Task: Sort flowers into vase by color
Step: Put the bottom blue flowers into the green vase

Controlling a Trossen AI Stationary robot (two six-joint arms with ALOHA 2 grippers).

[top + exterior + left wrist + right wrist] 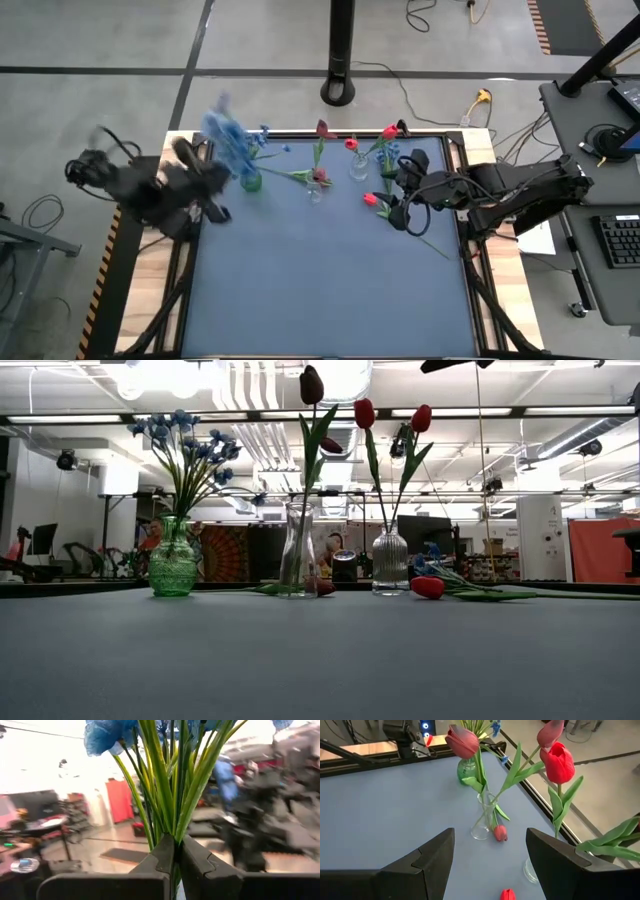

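Currently a bunch of blue flowers is being pinched tight by the left pincer above the green vase near the counter's far left corner; stems could be caught on the rim or the vase tipped. The right pincer is being held wide over a fallen red tulip near the clear vase, which could be knocked.

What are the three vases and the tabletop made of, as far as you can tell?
The green vase looks like tinted, textured glass: light passes through it. The tall middle vase and the ribbed round vase look like clear glass, since stems show through them. The tabletop seems covered in a matte blue mat, possibly fabric or rubber.
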